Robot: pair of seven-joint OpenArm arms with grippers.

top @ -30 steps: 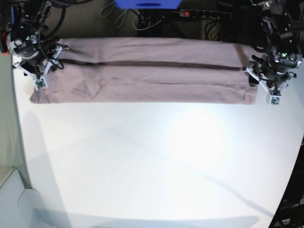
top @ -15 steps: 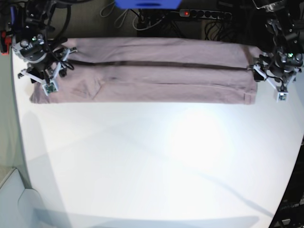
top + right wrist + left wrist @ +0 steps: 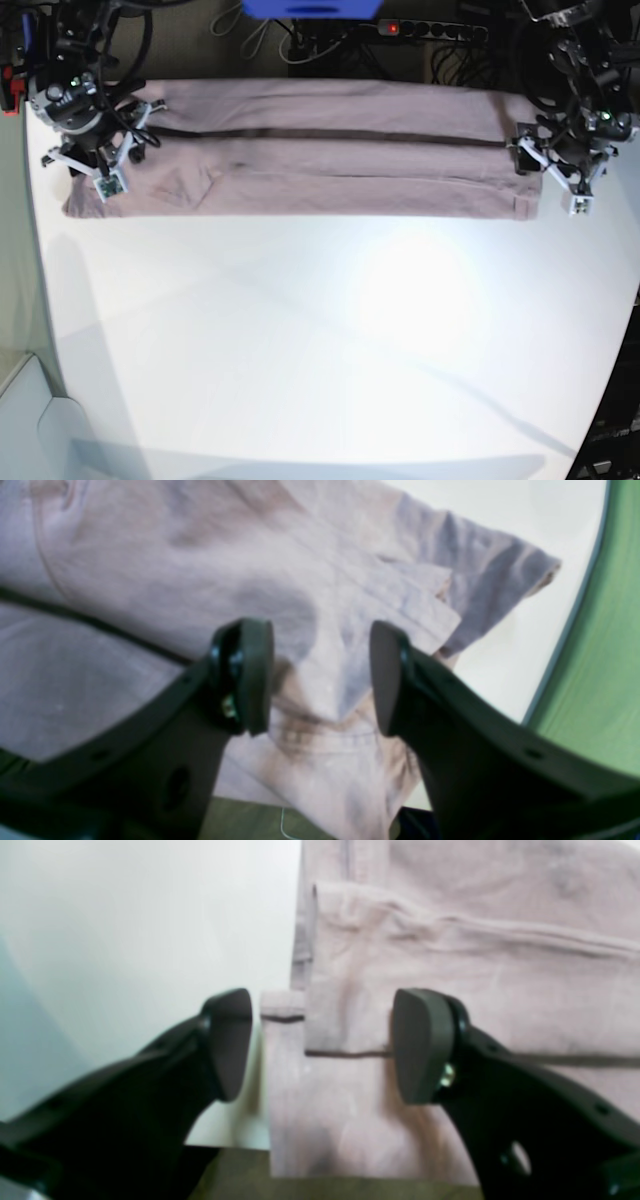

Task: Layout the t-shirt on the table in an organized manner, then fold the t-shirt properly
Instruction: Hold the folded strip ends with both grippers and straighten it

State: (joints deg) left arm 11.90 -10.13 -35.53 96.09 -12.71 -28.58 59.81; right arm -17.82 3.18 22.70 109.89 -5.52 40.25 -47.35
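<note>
T-shirt (image 3: 320, 150) lies along the far edge of the table (image 3: 320, 340), folded lengthwise into a long narrow band, dark seam line running down its length between the two arms. Left end effector (image 3: 320, 1045) sits over the band's end on the base view's right, jaws wide, nothing between the pads; one pad over bare table beside the cloth edge, the other over the layered fabric. Right end effector (image 3: 320, 675) is over the opposite end, jaws also wide and holding nothing, rumpled sleeve layers and a loose corner visible below it. Can't tell from the wrist views whether either pad touches the cloth. Power strip (image 3: 430, 30) sits behind the table.
</note>
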